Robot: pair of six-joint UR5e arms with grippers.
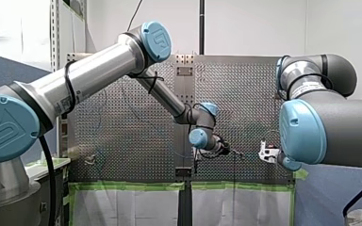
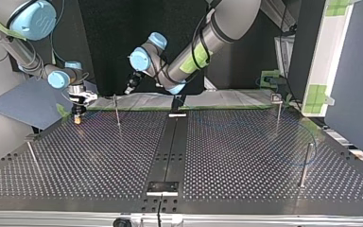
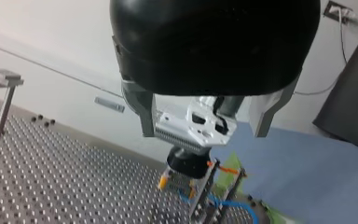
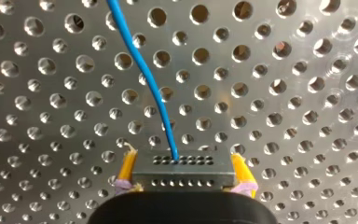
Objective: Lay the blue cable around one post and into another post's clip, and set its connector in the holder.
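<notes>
**Right jaws.** Two yellow pads [image 4: 127, 169], narrow and wedge-shaped. They are closed against the two short ends of the connector [image 4: 182, 164] and grip it firmly. In the top view they hang low over the far edge of the counter [image 4: 284, 93]. Contact between connector and plate cannot be told.

**Connector.** A dark rectangular block with a matte face and two rows of small round holes. It is held between the right jaws.

**Blue cable [image 4: 140, 70].** Thin, smooth and round in section. It leaves the middle of the connector's upper row and runs ahead of the right jaws in a shallow S over the counter.

**Counter.** A dull grey metal plate, drilled throughout with a regular grid of round holes.

**Left jaws.** A black domed housing with two bare metal fingers [image 3: 145, 112], flat and tapering. They are spread wide, with nothing between them.

**Ahead of the left jaws.** The right arm's silver slotted body. Under it stands a small upright fixture [image 3: 204, 189] with orange parts, and a curl of blue cable lies at its foot.

**Post [image 3: 3, 105].** A slim metal rod with a flat rectangular cap. It stands upright on the counter, well off to one side of the left jaws.
</notes>
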